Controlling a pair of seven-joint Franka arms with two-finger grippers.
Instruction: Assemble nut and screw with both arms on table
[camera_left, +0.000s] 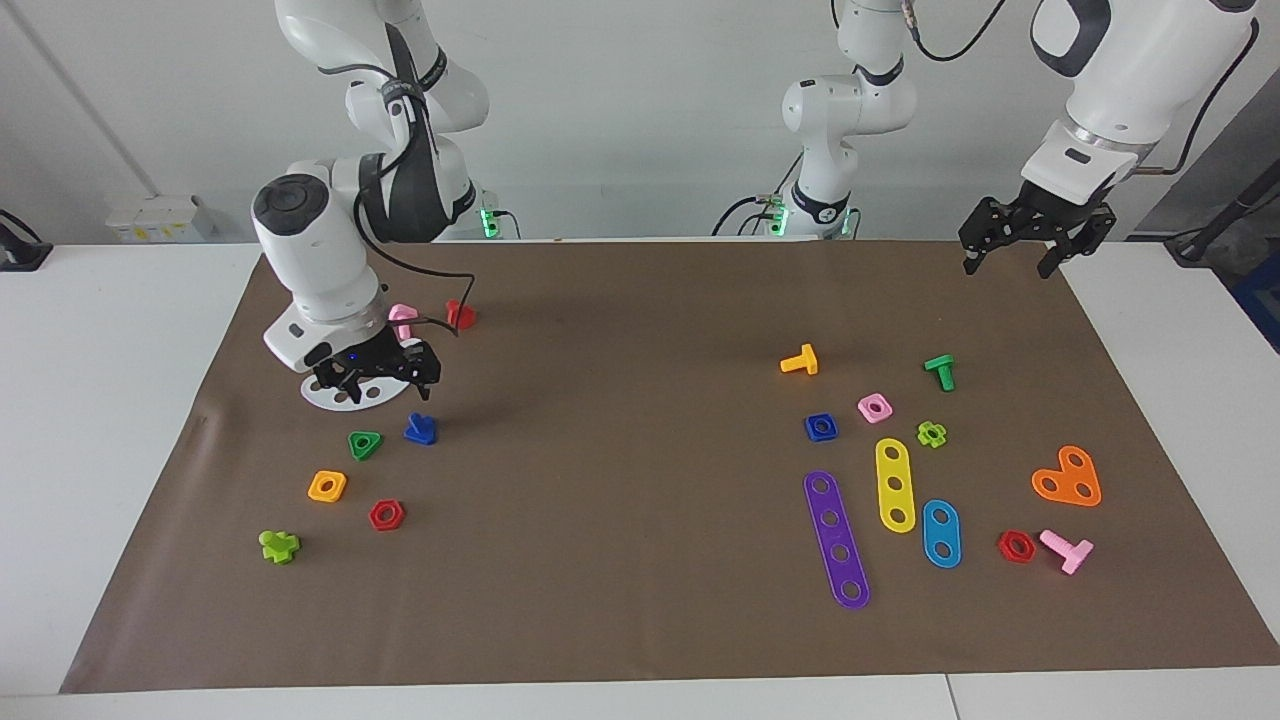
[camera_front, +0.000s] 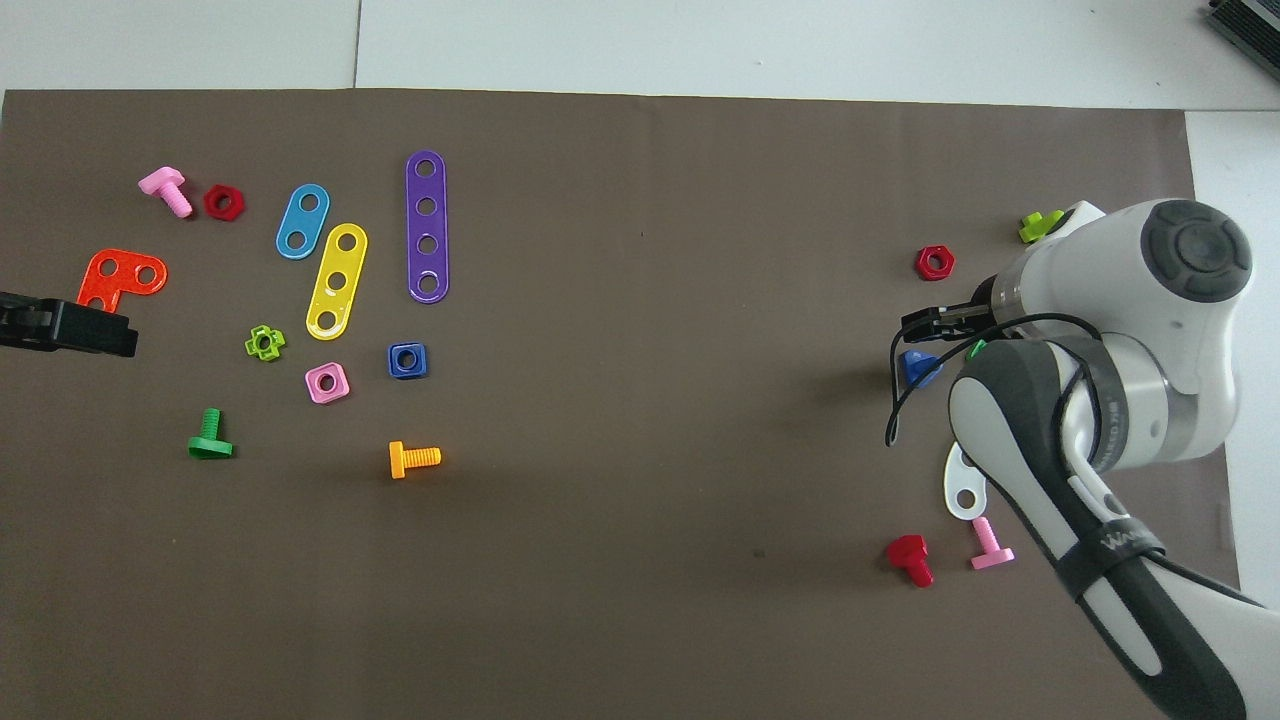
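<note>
The right gripper (camera_left: 377, 377) hung low at the left of the facing view, its fingers apart and holding nothing, over the white curved plate (camera_left: 335, 397) and just above the blue screw (camera_left: 420, 429) in the frame. In the overhead view the same gripper (camera_front: 935, 322) showed at the right, with the screw (camera_front: 915, 368) partly covered by the arm's black cable; whether the fingertips touched anything could not be told, and in the facing view the screw lay clear of them on the mat. Close around the screw lay a green triangular nut (camera_left: 365, 444), an orange square nut (camera_left: 327, 486), a red hex nut (camera_left: 386, 515) and a lime cross-shaped piece (camera_left: 279, 546), each lower in the facing frame than the one before. A pink bolt (camera_left: 402, 318) and a red bolt (camera_left: 460, 315) sat above the gripper in that frame, the pink one half hidden by the wrist. The blue nut (camera_left: 821, 427) lay well apart, right of centre in the facing view, beside a pink square nut (camera_left: 875, 407) and above a purple strip (camera_left: 837, 539); an orange bolt (camera_left: 800, 361) lay just higher in the frame. The left gripper (camera_left: 1011, 256) waited at the upper right of the facing view, over the edge of the brown mat (camera_left: 640, 620), its fingers spread and empty. The white table (camera_left: 120, 400) showed around the mat.
</note>
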